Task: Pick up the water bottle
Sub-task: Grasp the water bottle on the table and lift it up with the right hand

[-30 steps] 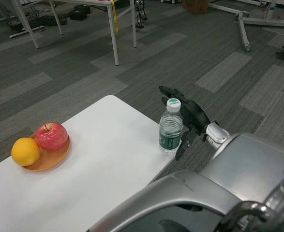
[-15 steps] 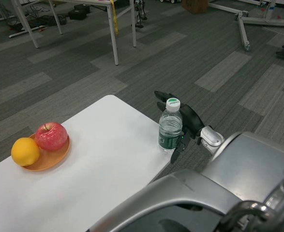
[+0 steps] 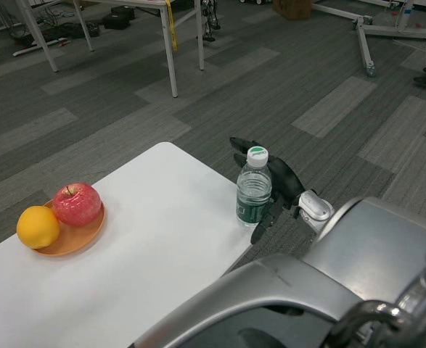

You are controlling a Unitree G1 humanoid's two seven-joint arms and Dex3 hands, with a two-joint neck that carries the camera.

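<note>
The water bottle [image 3: 254, 188] stands upright on the white table [image 3: 154, 246], very near the table's right edge, with only a thin strip of tabletop showing between its base and the drop to the floor. It is clear plastic with a white cap and a green label around its lower half.

The right hand [image 3: 276, 187] sits just beyond that edge, on the far-right side of the bottle and over the carpet. Its black fingers [image 3: 243, 147] are spread apart: some reach around behind the bottle near the cap, and another hangs down beside the label near the table edge. The bottle partly hides the palm, so whether any finger actually touches the plastic cannot be told; the hand cups around the bottle without visibly closing on it. The silver right forearm [image 3: 365, 239] runs back toward the near right.

The left hand is out of view.

To the left of the bottle the tabletop lies wide and bare as far as an orange plate [image 3: 75, 235] near the left edge, well apart from the bottle. On the plate a red apple [image 3: 77, 204] and an orange [image 3: 38, 227] rest touching each other.

Beyond the table's far corner is open grey carpet [image 3: 285, 80], with the legs of another white table [image 3: 170, 51] far off.
</note>
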